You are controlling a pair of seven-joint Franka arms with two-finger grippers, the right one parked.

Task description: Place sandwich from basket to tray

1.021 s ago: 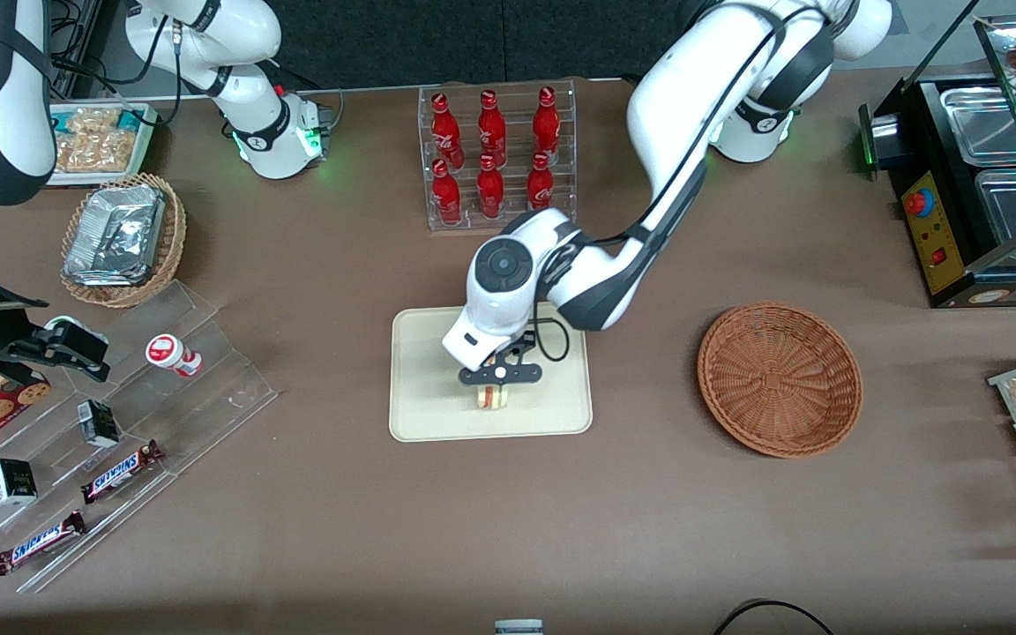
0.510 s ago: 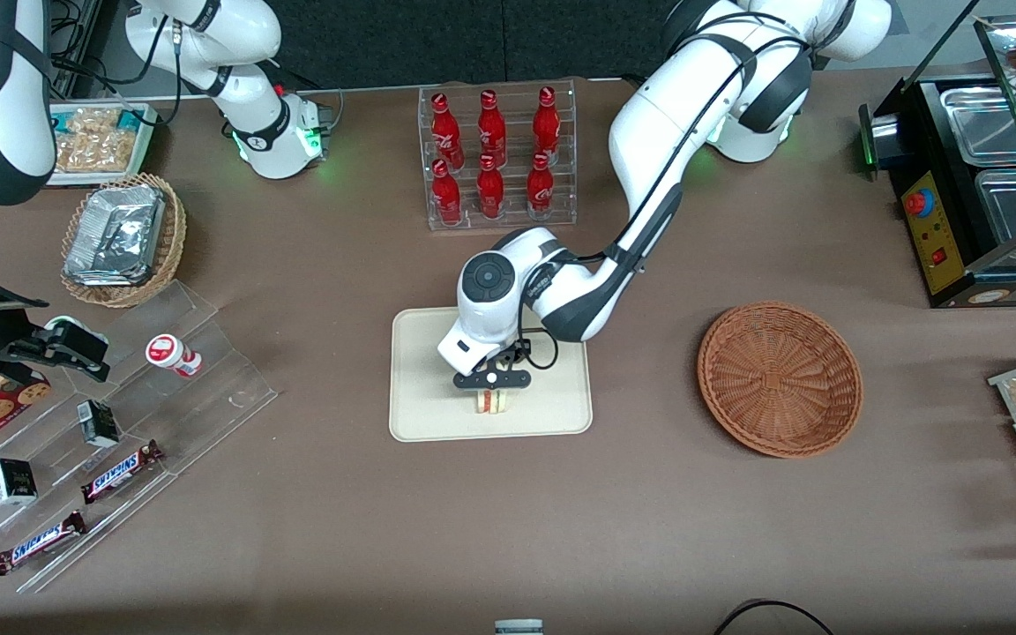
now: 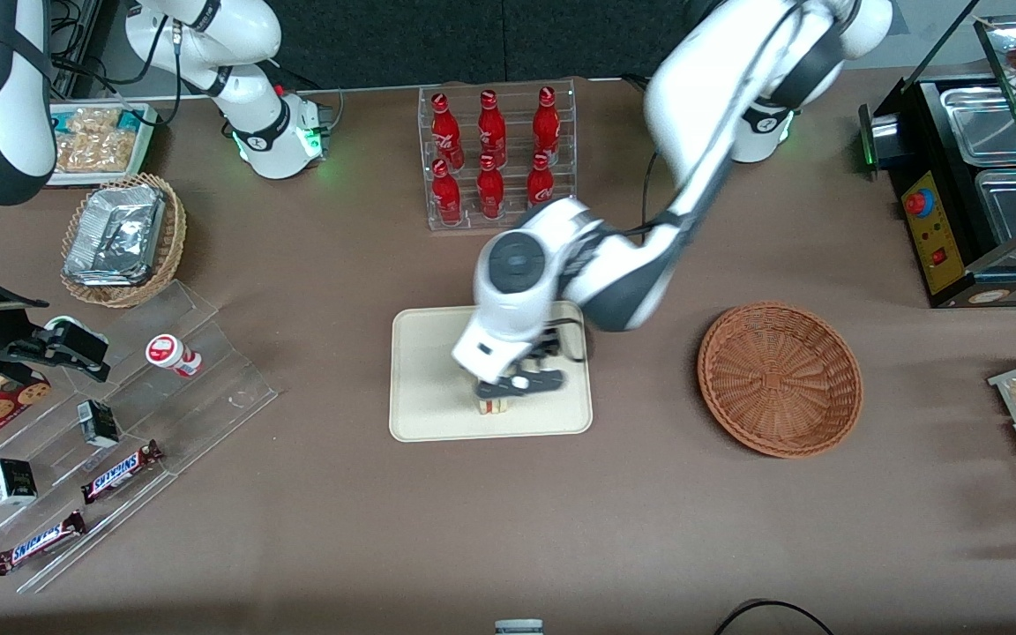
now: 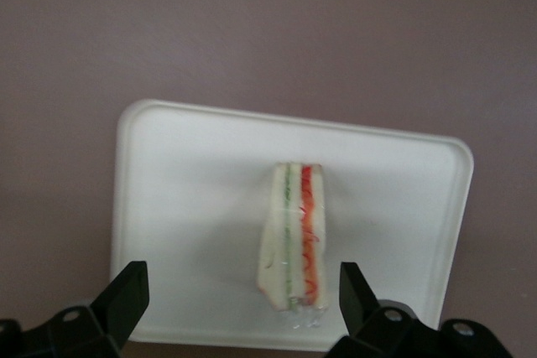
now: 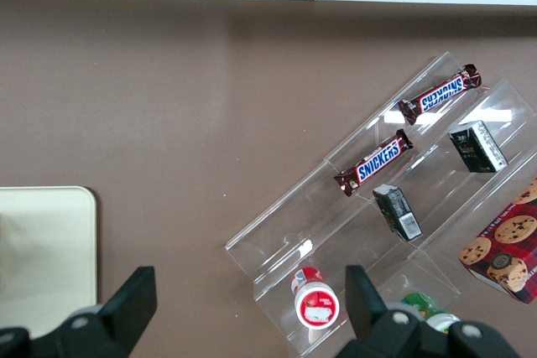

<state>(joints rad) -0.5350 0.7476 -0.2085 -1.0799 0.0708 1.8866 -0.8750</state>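
The sandwich (image 3: pixel 492 406) stands on its edge on the cream tray (image 3: pixel 427 414), about in the middle, with its red and green layers showing. My left gripper (image 3: pixel 517 384) hovers above it, open and holding nothing. In the left wrist view the sandwich (image 4: pixel 294 236) rests on the tray (image 4: pixel 193 207) well below the gripper (image 4: pixel 242 282), and both black fingers (image 4: pixel 130 291) stand wide apart, clear of it. The reddish-brown basket (image 3: pixel 779 379) lies empty beside the tray, toward the working arm's end of the table.
A clear rack of red bottles (image 3: pixel 495 159) stands farther from the front camera than the tray. A stepped acrylic rack with candy bars (image 3: pixel 111 441) and a tan foil-lined basket (image 3: pixel 124 238) lie toward the parked arm's end. A black food warmer (image 3: pixel 975 185) sits at the working arm's end.
The left arm has risen from the tray and its gripper has lifted off the sandwich, which stays where it stood on the tray.
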